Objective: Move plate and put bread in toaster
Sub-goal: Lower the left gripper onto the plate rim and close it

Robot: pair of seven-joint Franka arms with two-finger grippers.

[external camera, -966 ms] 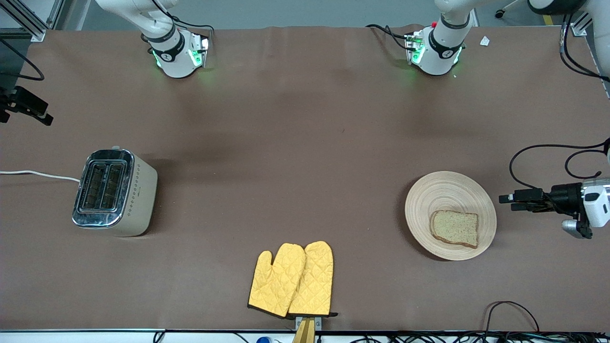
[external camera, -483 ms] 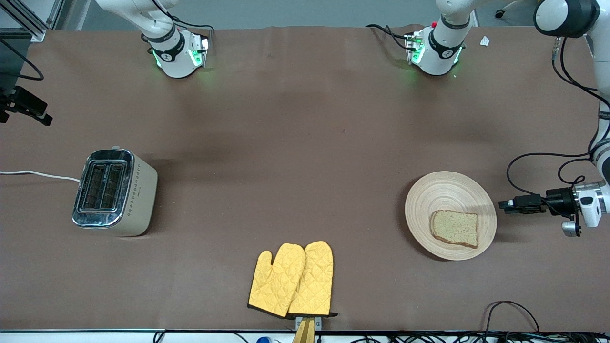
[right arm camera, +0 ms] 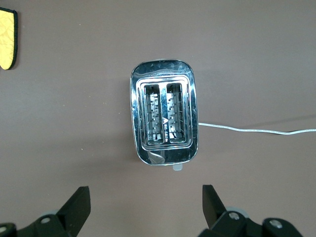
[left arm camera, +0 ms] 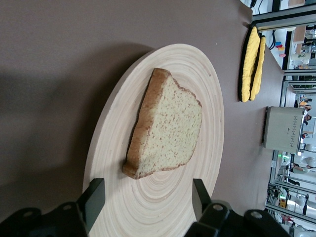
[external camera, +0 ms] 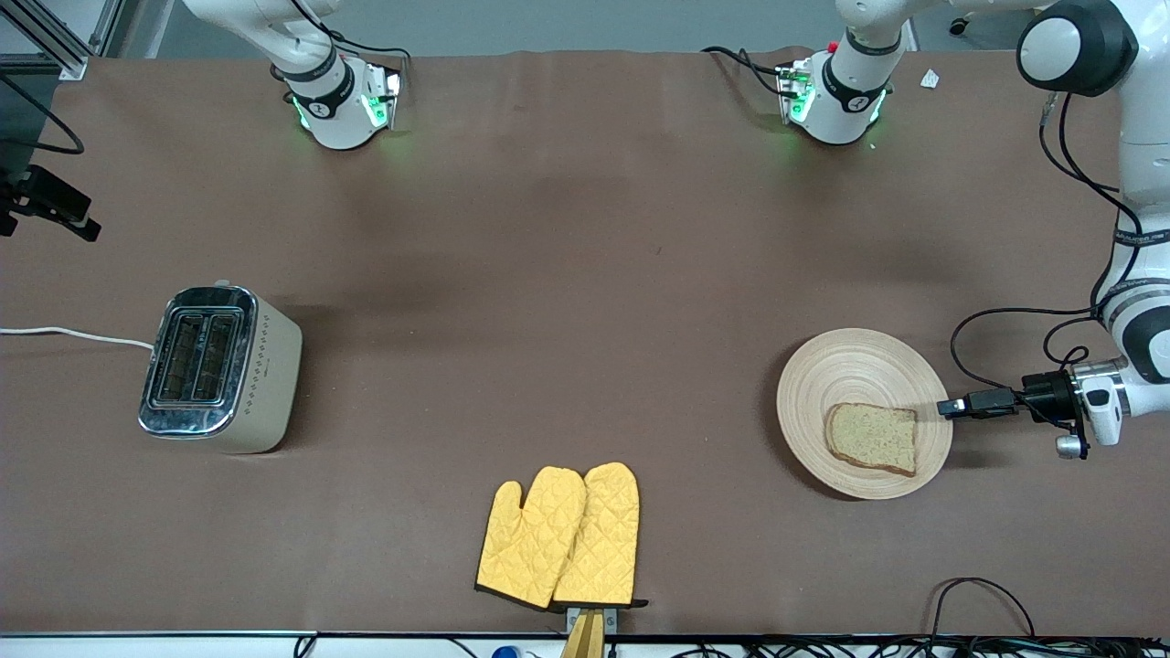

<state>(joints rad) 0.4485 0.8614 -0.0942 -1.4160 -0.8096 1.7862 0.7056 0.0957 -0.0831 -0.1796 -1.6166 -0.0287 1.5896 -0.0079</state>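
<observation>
The plate (external camera: 850, 375) lies toward the left arm's end of the table, with the bread (external camera: 871, 438) on the part of it nearer the front camera. My left gripper (external camera: 947, 408) is low at the plate's rim and open. In the left wrist view the plate (left arm camera: 163, 197) shows between the open fingers (left arm camera: 94, 200), with the bread (left arm camera: 168, 131) just ahead of my left gripper (left arm camera: 146, 202). The toaster (external camera: 219, 368) stands toward the right arm's end, slots empty. My right gripper (right arm camera: 145, 205) is open and empty, waiting high over the table beside the toaster (right arm camera: 164, 112).
Two yellow oven mitts (external camera: 562, 537) lie near the table's front edge, midway along it. The toaster's white cord (external camera: 73, 334) runs off the right arm's end of the table. Black cables (external camera: 996, 315) hang by the left arm's wrist.
My left gripper has come down at the plate's rim. The plate, bread, toaster and right arm have not moved.
</observation>
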